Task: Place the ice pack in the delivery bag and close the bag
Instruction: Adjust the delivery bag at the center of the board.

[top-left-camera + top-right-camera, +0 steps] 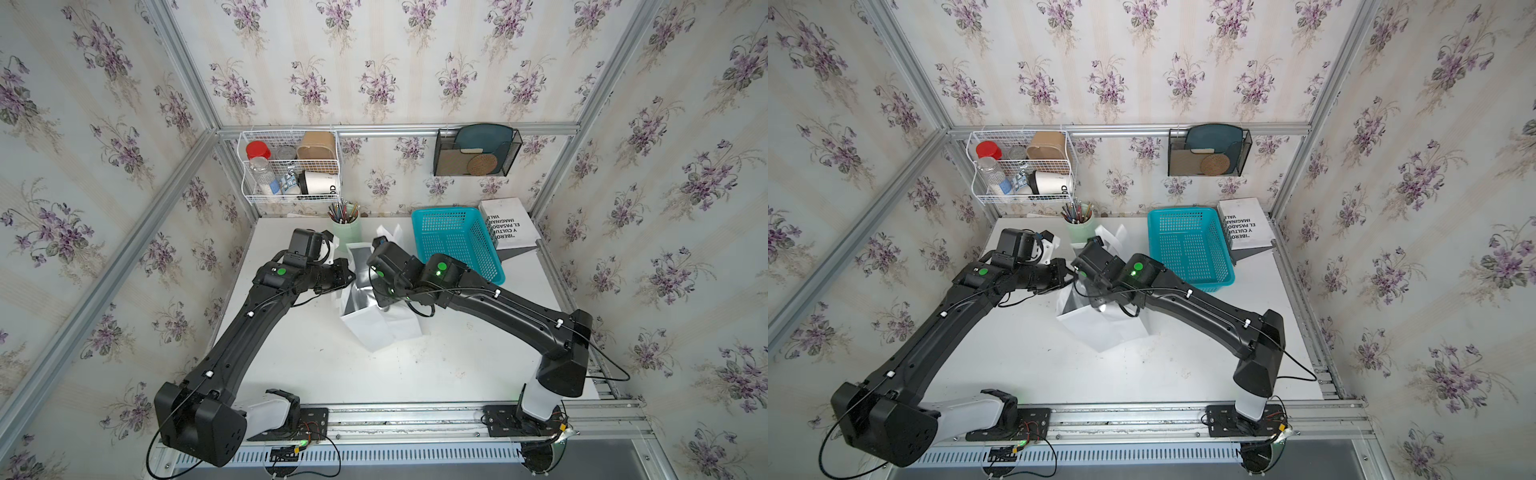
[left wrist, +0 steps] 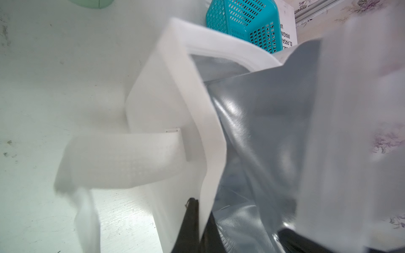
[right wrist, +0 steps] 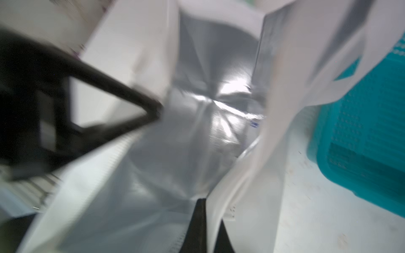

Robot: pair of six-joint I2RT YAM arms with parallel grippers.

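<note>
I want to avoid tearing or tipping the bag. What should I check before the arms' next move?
1. Left gripper shut on the delivery bag rim: ok.
2. Right gripper shut on the rim's opposite side: ok.
3. Bag mouth held open, foil lining showing: ok.
4. The ice pack inside the bag: cannot tell; only a blurred pale shape with blue print shows deep in the foil.
5. Blue mesh basket holds no ice pack: ok, as far as visible.
6. Pencil cup clear of the bag's rear handle: cannot tell.
</note>
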